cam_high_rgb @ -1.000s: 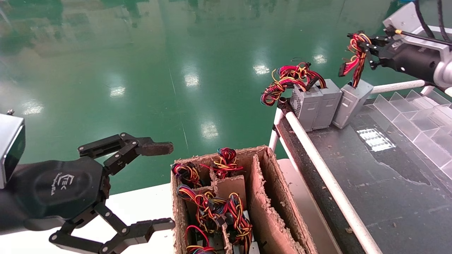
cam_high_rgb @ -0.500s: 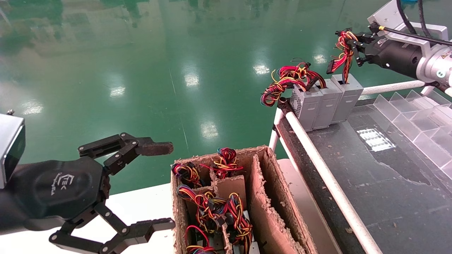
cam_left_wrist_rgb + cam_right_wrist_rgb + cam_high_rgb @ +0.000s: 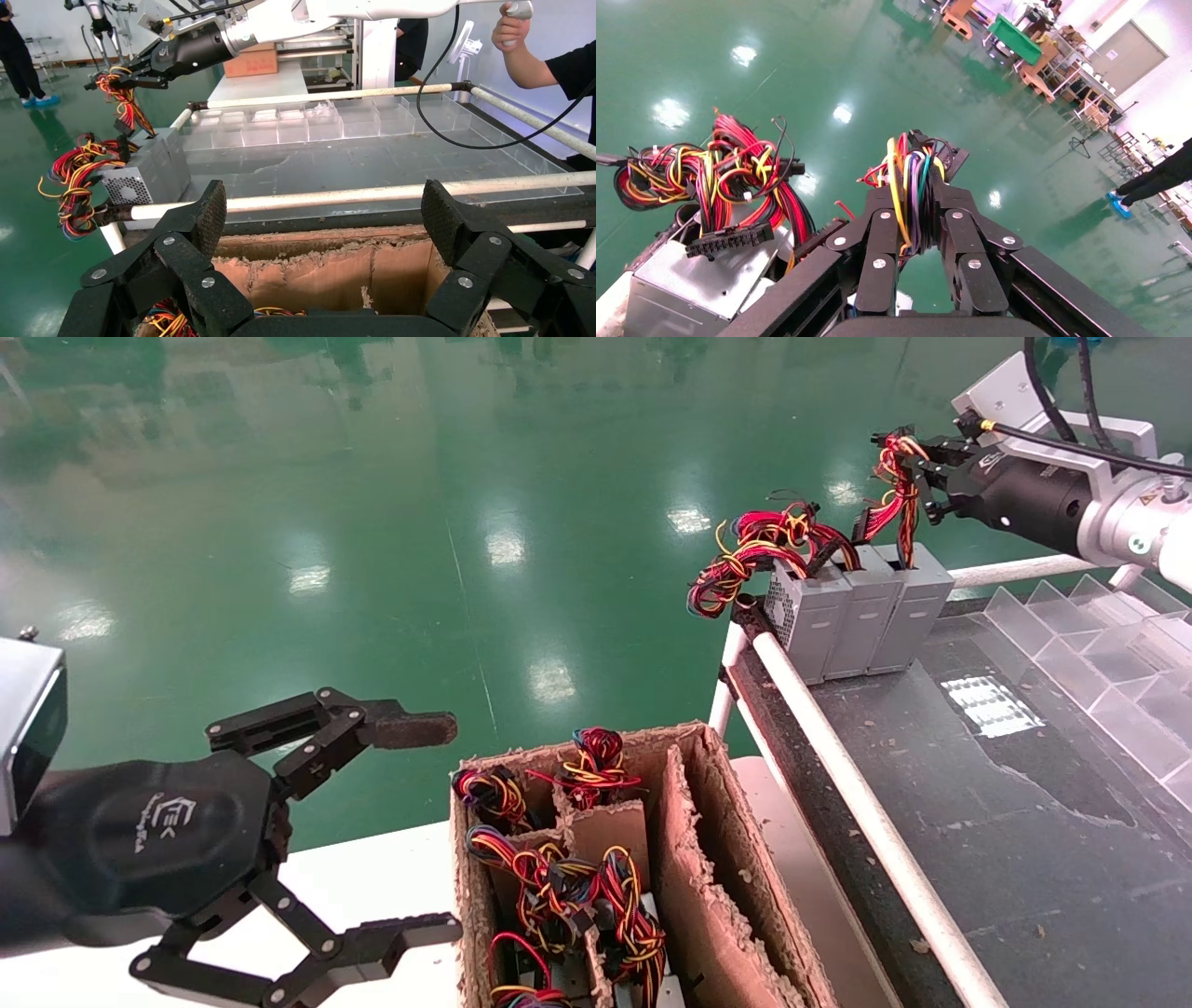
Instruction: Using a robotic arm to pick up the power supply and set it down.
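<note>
The power supply (image 3: 914, 607) is a grey metal box standing upright at the far corner of the black table (image 3: 978, 822). It touches two similar grey boxes (image 3: 833, 617) on its left. Its red and yellow wire bundle (image 3: 896, 486) rises straight up into my right gripper (image 3: 917, 477), which is shut on the wires (image 3: 910, 184). From the right wrist, the box itself is mostly hidden below the fingers (image 3: 880, 246). My left gripper (image 3: 438, 829) hangs open and empty beside the cardboard box (image 3: 708, 859); its pads (image 3: 211, 210) stand wide apart.
The cardboard divider box holds several more wired units (image 3: 568, 887). A white rail (image 3: 838, 775) edges the black table. Clear plastic dividers (image 3: 1108, 672) fill the table's far right. The neighbouring boxes' wires (image 3: 754, 556) spill over the table corner.
My right gripper moved left and slightly down with the wires. The power supply swung from tilted to upright and now stands against the two other boxes. The left arm stayed still.
</note>
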You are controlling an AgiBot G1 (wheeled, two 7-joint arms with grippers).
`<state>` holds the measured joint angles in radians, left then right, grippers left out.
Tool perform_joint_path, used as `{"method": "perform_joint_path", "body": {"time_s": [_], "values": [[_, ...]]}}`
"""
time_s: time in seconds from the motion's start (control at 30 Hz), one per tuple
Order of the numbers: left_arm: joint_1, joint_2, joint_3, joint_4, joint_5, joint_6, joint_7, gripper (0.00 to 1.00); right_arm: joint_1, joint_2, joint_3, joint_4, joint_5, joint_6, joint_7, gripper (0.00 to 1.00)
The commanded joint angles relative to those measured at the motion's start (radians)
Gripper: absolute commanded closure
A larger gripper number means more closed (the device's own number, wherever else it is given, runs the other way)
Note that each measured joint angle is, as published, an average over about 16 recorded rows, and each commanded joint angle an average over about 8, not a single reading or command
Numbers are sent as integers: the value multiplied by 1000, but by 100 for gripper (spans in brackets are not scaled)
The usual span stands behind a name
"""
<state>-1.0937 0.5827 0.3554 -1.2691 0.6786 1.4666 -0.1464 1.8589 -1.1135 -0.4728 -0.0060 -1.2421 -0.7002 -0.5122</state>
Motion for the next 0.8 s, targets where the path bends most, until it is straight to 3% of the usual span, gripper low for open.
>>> {"method": "perform_joint_path", "body": {"time_s": [0.03,0.57,0.8], "values": [[0,0,0,0,0,0,0,0,-1,0,1,0,1,1,3,0],[0,0,0,0,0,0,0,0,-8,8,16,4,23,1,18,0],[0,0,0,0,0,0,0,0,8,33,56,-2,81,-42,80,0]]}}
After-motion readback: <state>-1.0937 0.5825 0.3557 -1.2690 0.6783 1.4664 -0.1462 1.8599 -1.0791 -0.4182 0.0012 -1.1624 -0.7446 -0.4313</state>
